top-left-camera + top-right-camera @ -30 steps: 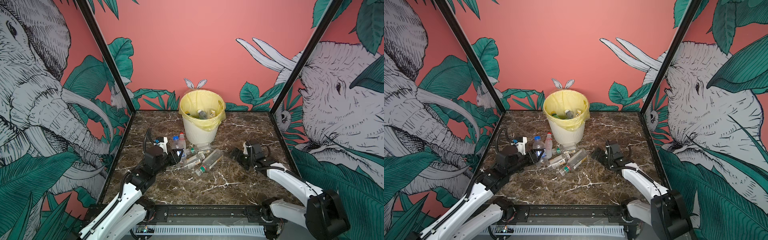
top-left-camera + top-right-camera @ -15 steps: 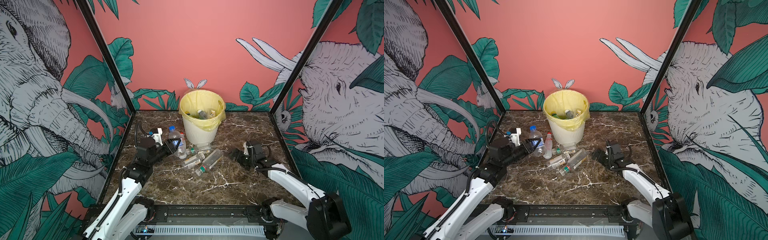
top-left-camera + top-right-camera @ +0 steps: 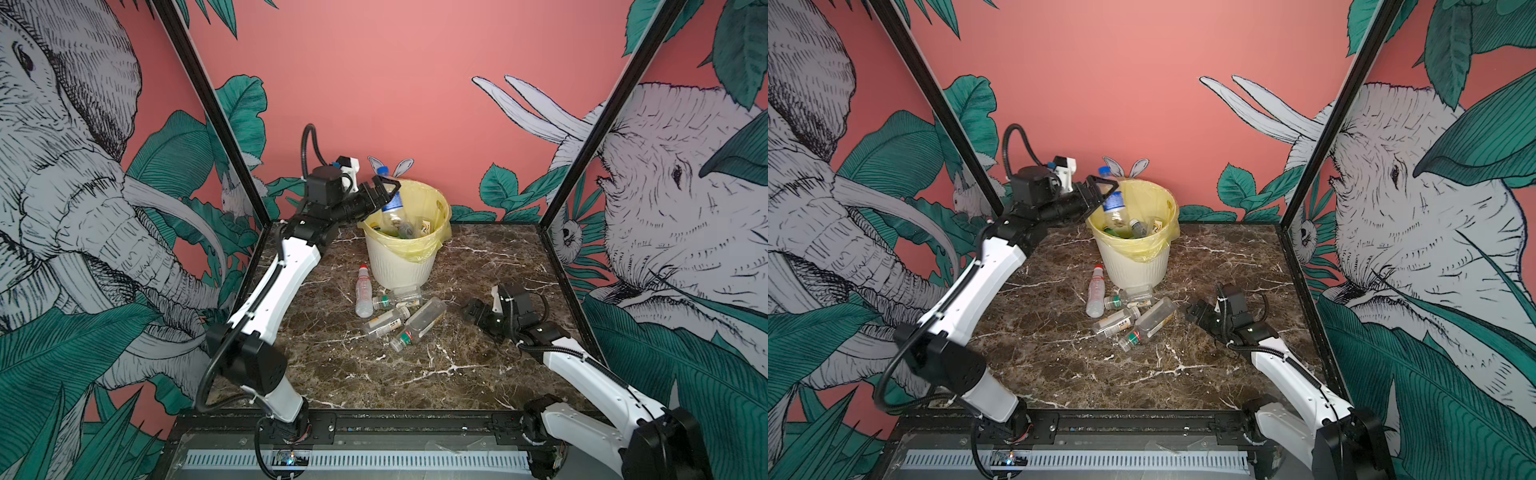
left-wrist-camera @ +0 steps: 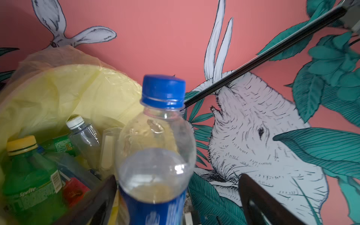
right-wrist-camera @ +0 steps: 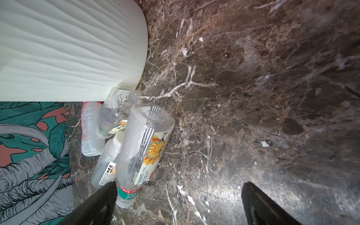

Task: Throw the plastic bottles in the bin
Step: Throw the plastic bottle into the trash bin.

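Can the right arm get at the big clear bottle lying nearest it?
Probably yes: the right gripper is open, low beside the big clear bottle, bare tabletop between them; the left gripper is up at the bin.

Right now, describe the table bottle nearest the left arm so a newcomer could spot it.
Find the cream ribbed bin at the back of the marble table. A cluster of bottles lies at its foot; the red-capped bottle is the outermost, on the left arm's side. It alone has a red cap and milky body; its neighbours are clear, green- or white-capped.
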`<state>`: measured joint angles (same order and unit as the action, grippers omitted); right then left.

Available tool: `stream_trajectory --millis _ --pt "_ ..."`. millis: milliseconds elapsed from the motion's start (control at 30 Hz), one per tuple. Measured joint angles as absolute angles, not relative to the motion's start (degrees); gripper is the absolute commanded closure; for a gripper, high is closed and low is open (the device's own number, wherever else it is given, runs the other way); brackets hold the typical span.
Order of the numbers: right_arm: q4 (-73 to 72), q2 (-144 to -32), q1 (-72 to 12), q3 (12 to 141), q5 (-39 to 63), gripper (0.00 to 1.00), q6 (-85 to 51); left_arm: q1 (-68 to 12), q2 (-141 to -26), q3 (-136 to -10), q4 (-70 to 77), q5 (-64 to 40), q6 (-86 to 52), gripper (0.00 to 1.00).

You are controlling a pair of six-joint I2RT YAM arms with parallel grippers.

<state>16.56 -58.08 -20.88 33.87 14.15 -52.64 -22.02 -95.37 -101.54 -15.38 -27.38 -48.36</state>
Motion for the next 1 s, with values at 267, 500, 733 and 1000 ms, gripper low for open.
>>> stream_trajectory --millis 267,500,733,1000 --pt "18.09 -53.04 -20.88 33.87 14.06 0.01 -52.8 -21.74 -90.52 -100.31 -21.12 -25.93 -44.1 0.0" --pt "20.95 -51.66 -20.88 34.3 11.84 0.01 -54.33 -21.02 -78.32 -94.59 -20.53 -27.51 -40.53 0.0" --pt "25.17 -51.64 -20.88 34.87 7.6 0.01 -56.97 -20.67 -71.85 -82.83 -21.21 -28.16 -33.65 0.01" --pt "31.94 -53.63 -20.88 36.32 4.58 0.01 -58.98 -19.53 -65.69 -73.69 -24.18 -26.09 -29.98 0.0"
